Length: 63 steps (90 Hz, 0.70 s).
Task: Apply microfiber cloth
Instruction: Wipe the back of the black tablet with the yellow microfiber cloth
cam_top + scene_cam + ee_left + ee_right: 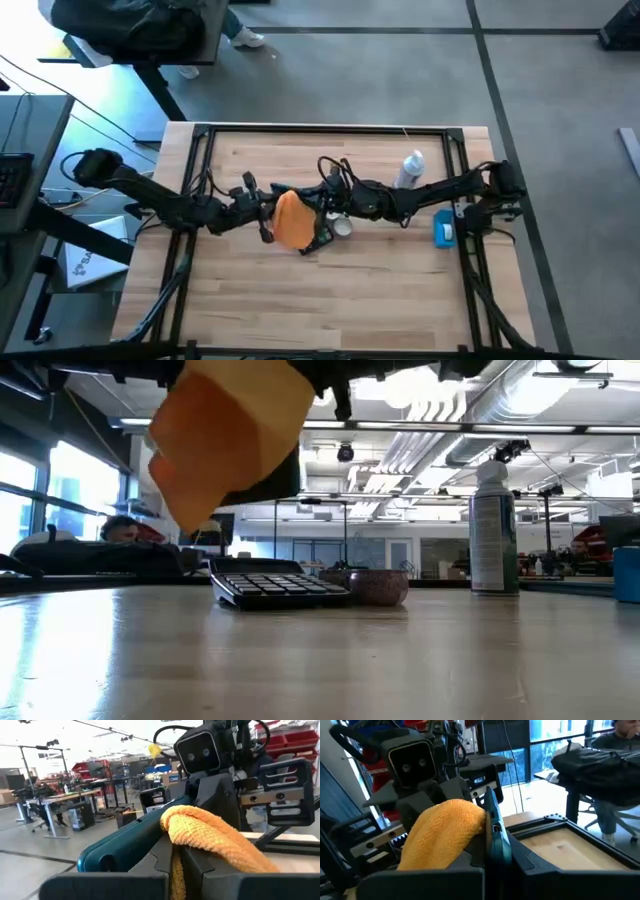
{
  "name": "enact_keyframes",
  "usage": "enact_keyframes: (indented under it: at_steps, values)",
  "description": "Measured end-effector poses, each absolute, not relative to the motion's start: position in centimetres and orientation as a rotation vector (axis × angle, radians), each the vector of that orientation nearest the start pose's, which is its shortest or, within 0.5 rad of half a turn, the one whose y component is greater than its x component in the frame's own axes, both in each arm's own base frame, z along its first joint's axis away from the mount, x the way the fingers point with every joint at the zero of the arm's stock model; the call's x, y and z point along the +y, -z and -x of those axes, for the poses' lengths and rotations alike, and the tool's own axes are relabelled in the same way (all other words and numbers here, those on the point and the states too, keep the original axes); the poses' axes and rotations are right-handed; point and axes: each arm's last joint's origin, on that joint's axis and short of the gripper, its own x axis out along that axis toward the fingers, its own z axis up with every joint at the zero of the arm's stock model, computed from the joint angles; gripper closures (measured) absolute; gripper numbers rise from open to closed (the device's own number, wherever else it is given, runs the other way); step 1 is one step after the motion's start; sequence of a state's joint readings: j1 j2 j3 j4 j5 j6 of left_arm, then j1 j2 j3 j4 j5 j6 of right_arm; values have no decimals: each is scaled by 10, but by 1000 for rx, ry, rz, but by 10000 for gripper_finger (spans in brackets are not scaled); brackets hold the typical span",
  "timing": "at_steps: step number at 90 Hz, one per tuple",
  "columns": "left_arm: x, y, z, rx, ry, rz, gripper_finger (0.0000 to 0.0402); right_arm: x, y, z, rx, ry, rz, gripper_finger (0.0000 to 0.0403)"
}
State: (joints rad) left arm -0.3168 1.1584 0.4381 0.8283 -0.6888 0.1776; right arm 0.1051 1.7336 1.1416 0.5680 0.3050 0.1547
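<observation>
**Cloth held aloft by the left gripper**

The soft bright orange microfiber cloth (pixel 292 219) hung above table centre, clear of the black keypad calculator (pixel 272 588). It was judged light, limp and unbreakable; an edge pinch suits it. The left gripper (pixel 268 212) reached in from 9 o'clock, the right gripper (pixel 322 215) from 3 o'clock, the left jaws clamped on cloth folds, the right jaws on a teal phone-like slab, wrists roughly level.
</observation>
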Motion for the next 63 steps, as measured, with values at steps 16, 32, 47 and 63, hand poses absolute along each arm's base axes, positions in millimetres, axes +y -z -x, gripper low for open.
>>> enact_keyframes:
  at_steps: [16, 32, 47, 63]
  values:
    - [-54, -236, -222, -40, -358, -150, 401, 33, -279, -392, -8, 199, -152, 403]
    - [-60, -231, -219, 16, -409, -217, 401, 35, -297, -386, -66, 192, -149, 403]
    - [-68, -237, -212, 4, -442, -246, 401, 45, -292, -384, 2, 176, -124, 403]
    - [-75, -245, -204, -26, -457, -251, 401, 54, -284, -383, 72, 165, -139, 403]
